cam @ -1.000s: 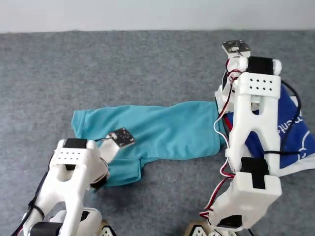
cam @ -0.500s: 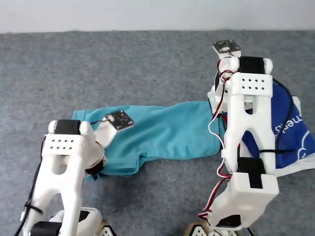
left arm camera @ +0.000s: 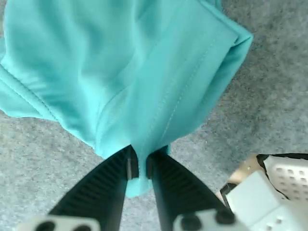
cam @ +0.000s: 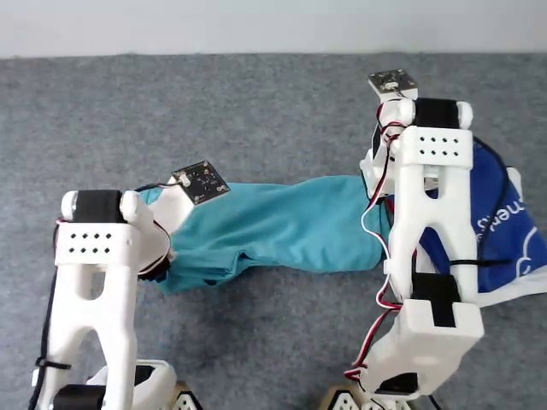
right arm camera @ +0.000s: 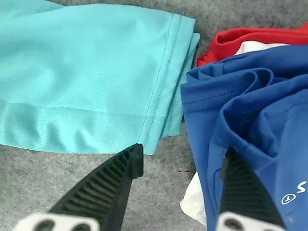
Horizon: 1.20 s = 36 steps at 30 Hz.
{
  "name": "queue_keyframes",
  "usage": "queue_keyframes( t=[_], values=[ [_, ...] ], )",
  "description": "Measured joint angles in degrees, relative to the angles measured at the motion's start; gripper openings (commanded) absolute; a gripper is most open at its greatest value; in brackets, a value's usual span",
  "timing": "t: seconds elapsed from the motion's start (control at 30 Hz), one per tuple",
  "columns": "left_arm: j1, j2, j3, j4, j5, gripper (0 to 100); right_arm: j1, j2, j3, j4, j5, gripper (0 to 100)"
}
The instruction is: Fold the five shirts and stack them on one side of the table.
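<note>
Grey table [cam: 256,111], right arm [cam: 436,145] hiding teal shirt [cam: 282,226] hem, blue shirt [cam: 500,213] half-covered

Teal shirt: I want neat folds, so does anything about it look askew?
Yes. The teal shirt lies rumpled in a narrow strip, bunched at the end the left gripper pinches. Next to it, the blue shirt sits crumpled, unfolded.

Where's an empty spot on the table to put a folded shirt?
The grey table is bare along the far side, beyond the teal shirt, and in front of it between the arms. Crowded: the blue shirt and red shirt pile by the right arm.
</note>
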Motion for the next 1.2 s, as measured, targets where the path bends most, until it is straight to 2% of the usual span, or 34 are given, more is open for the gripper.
queue_keyframes(
  t=[0.23, 0.4, 0.57, 0.67, 0.77, 0.93, 1.2],
  values=[
    [-0.1, 0.1, 1.0, 0.3, -0.3, 2, 0.0, 0.0, 0.0, 0.0, 0.0, 25.6],
    [0.6, 0.1, 4.2, 0.4, -3.1, 2, 0.0, 0.0, 0.2, 0.0, 0.0, 25.6],
    [6.7, 0.1, 12.7, 0.4, -3.4, 2, 0.0, 0.0, 0.2, 0.0, 0.0, 25.6],
    [10.7, 0.1, 13.6, 0.4, -3.4, 2, 0.0, 0.0, 0.2, 0.0, 0.0, 25.6],
    [9.9, 0.1, 8.0, 0.4, -2.5, 2, 0.0, 0.0, 0.2, 0.0, 0.0, 25.6],
    [7.6, 0.1, -5.8, 0.4, 3.4, 2, 0.0, 0.0, 0.2, 0.0, 0.0, 25.6],
    [7.2, -1.0, -7.6, 0.4, 3.9, 2, 0.0, 0.0, 0.2, 0.0, 0.0, 25.6]
  ],
)
